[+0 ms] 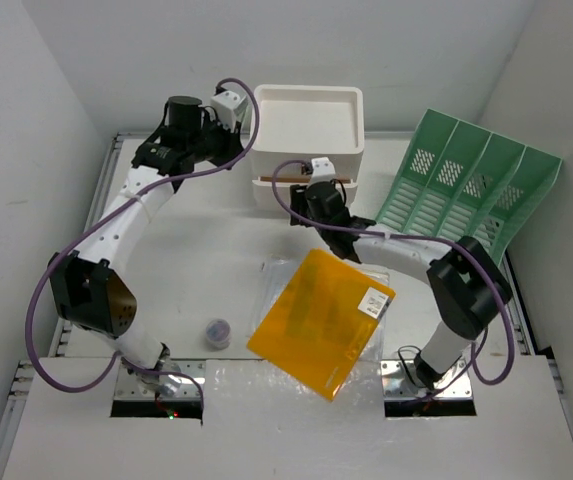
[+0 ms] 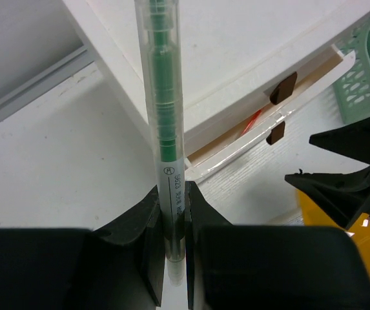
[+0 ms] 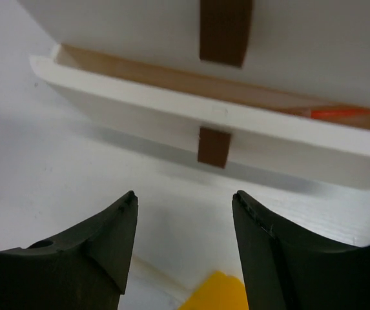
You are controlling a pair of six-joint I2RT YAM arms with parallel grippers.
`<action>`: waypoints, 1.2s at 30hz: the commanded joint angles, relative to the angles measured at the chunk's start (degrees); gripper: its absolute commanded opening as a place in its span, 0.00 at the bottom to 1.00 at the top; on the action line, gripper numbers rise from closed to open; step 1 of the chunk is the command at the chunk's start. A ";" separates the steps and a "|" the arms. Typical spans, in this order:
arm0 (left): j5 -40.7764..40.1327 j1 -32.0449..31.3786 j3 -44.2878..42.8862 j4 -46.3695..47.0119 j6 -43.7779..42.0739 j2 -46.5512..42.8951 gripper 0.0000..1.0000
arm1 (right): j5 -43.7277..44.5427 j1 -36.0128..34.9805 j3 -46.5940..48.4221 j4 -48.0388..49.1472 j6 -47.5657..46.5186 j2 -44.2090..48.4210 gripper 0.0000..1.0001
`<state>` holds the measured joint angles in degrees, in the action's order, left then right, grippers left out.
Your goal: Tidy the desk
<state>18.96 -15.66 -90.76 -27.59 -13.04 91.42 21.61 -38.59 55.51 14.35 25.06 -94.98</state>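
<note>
Tabletop (image 1: 196, 270): white, metal-rimmed, set between pale walls; we see it spread beneath both arms.
Writing: we make out small print on the pen (image 2: 164, 97) barrel and on the white label (image 1: 373, 303) of the orange folder (image 1: 316, 320), neither readable.
Left hand (image 2: 174, 213): clamped on the green-cored pen, near the white drawer box (image 1: 306, 115).
Right hand (image 3: 183, 206): we find it spread wide apart, holding nothing, facing the pulled-out drawer (image 3: 172, 116).

left fingers (image 2: 147, 253) clamped tight | right fingers (image 3: 104, 240) spread apart
</note>
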 commanded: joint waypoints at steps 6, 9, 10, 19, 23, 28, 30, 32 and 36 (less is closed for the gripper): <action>-0.33 0.54 0.94 3.42 -1.64 -1.59 0.00 | 10.29 -0.08 8.91 1.30 1.13 -6.88 0.55; 1.69 0.72 0.85 3.25 -1.82 -1.59 0.00 | 12.06 -0.35 9.71 1.56 1.40 -7.85 0.52; 2.39 0.81 0.94 3.16 -1.82 -1.59 0.00 | 12.23 -0.43 9.88 1.82 1.22 -8.11 0.51; 5.12 0.89 0.41 2.55 -1.73 -0.72 0.00 | 16.89 -0.96 12.08 4.11 -0.89 -11.28 0.41; 5.12 0.89 0.32 2.19 -1.90 -0.19 0.00 | 17.94 -1.14 12.61 4.72 0.07 -12.42 0.36; 5.21 0.89 0.32 2.02 -2.25 -0.36 0.00 | 19.79 -1.23 11.56 6.83 0.60 -12.69 0.17; 5.21 0.89 0.50 1.93 -2.43 -0.45 0.00 | 19.97 -1.23 11.29 7.36 0.87 -12.69 0.07; 5.21 0.89 0.41 1.76 -2.69 -0.54 0.00 | 19.79 -1.23 10.77 7.53 1.48 -12.34 0.00; 5.12 0.89 0.32 1.23 -3.66 -0.45 0.00 | 18.30 -1.49 8.49 8.32 1.75 -10.58 0.00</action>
<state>23.22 -15.29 -89.93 -27.20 -15.22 91.46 38.37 -39.94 64.93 18.11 25.98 -107.77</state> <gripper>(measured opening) 0.106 0.011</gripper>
